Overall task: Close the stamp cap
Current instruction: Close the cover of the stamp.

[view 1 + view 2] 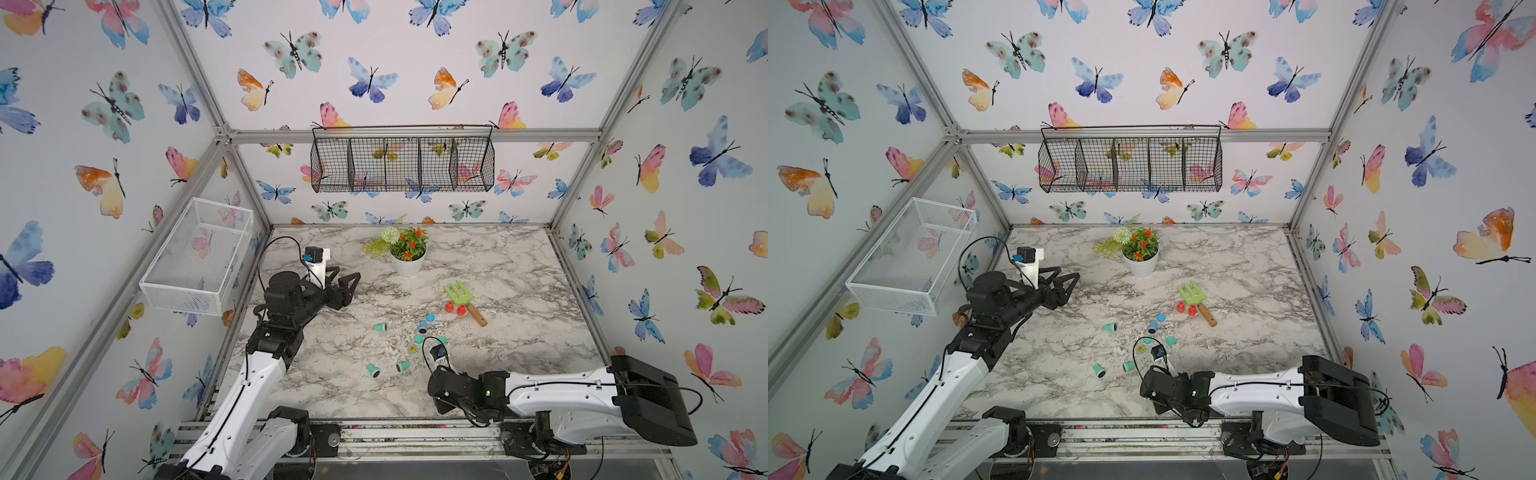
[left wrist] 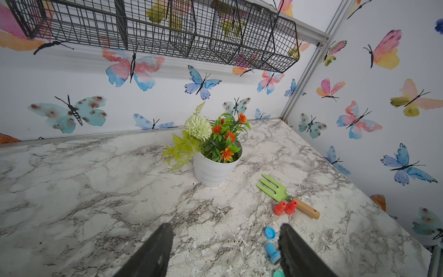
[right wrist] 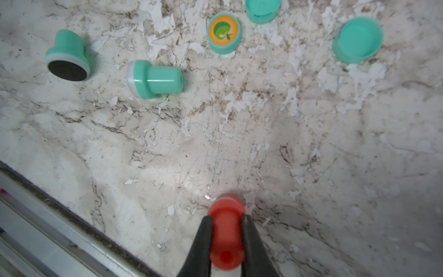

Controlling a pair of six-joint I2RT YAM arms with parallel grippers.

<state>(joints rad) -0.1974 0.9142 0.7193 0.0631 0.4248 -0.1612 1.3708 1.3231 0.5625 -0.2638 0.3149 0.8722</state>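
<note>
Table (image 1: 498, 270): white marble, grey-brown veins. Walls (image 1: 415, 75): white, watercolour butterflies. Red stamp (image 3: 226, 230); black fingers (image 3: 203, 239). Teal stamps (image 3: 153, 79); teal cap (image 3: 224, 31), orange-green leaf sticker. Blue stamp (image 2: 272, 248). Fork (image 1: 456, 292): light green, wooden handle. Pot (image 1: 408, 266): white, orange flowers. Black wire basket (image 1: 403, 164); white mesh basket (image 1: 199, 253).

Red stamp (image 3: 226, 239) in right tool (image 3: 226, 217), white-ringed base toward tabletop (image 3: 311, 144)

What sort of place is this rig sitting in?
Probably a staged robot test cell, not a real room: aluminium frame holding butterfly wallpaper panels, marble-look tabletop, and a mounting rail along the front edge.
</note>
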